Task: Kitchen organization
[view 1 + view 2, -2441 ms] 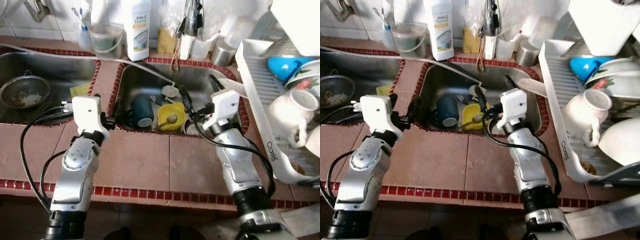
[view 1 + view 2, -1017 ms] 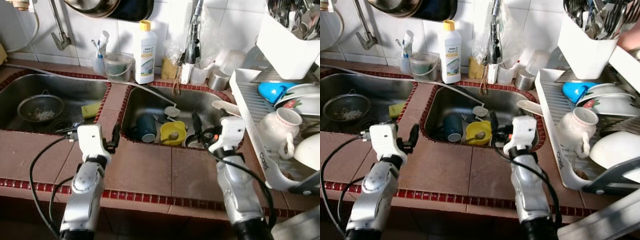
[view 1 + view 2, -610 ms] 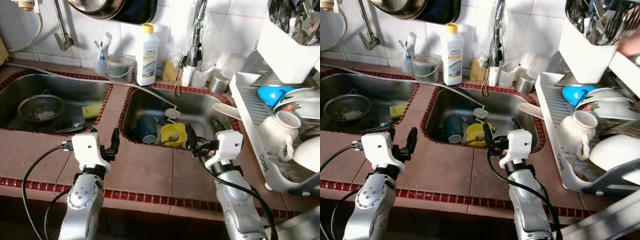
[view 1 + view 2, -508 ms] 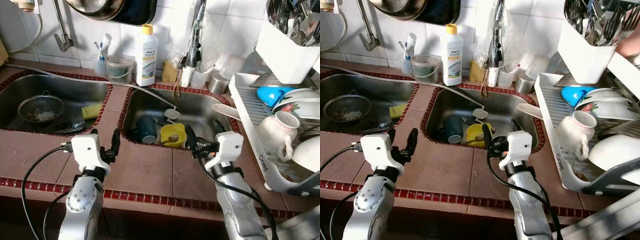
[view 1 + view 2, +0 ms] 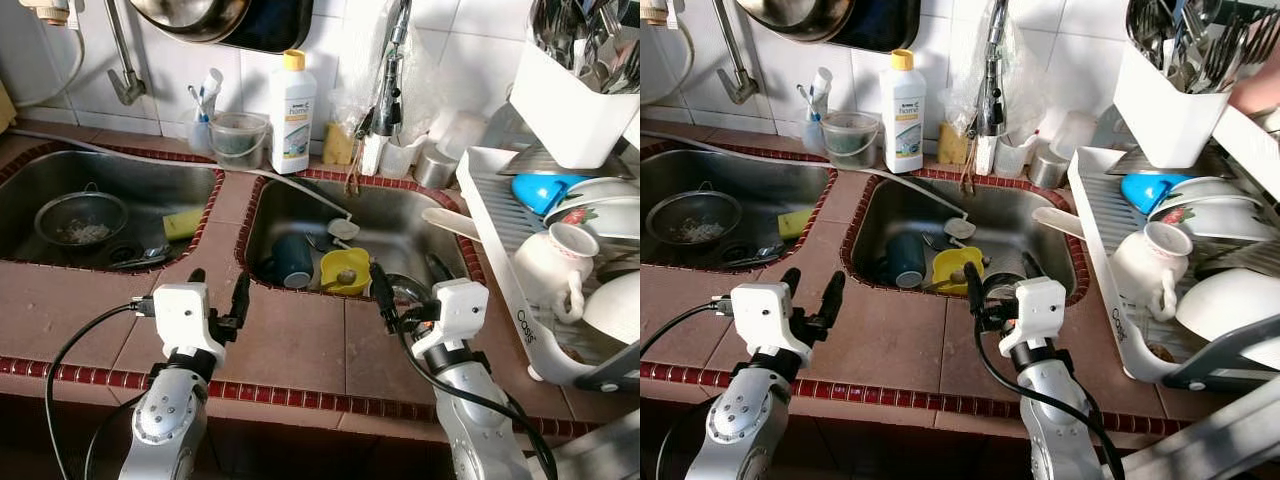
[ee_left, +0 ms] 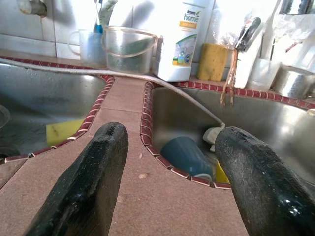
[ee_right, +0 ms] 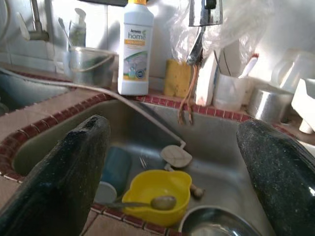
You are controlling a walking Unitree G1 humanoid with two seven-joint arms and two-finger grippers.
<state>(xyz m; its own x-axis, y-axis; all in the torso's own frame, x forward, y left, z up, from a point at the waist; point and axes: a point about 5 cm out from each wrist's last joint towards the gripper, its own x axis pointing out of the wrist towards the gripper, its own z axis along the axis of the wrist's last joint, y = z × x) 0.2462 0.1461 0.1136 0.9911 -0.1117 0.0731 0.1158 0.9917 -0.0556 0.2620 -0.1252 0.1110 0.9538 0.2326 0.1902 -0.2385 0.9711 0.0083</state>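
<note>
The left gripper (image 5: 215, 292) hovered over the brown tiled counter (image 5: 290, 340) at the near edge of the strip dividing the two sinks, its fingers spread wide with nothing between them. The right gripper (image 5: 990, 290) hung just above the front rim of the right sink (image 5: 400, 205), likewise wide open and empty (the wrist view looked straight between its fingers into the basin). In that sink lay a dark blue mug (image 5: 291, 258) on its side, and just beside it a yellow cup (image 5: 344, 268) with a spoon (image 7: 147, 203) resting across it; a steel bowl (image 7: 216, 223) sat next to the cup. The left sink (image 5: 140, 185) held a metal strainer (image 5: 80, 217) and a yellow sponge (image 5: 180, 222). A white detergent bottle (image 5: 293, 112) stood on the ledge behind, beside a clear plastic tub (image 5: 238, 138). To the right, a white dish rack (image 5: 520, 290) carried a white jug (image 5: 557, 262), a blue bowl (image 5: 545, 192) and a cutlery holder (image 5: 575, 95).
</note>
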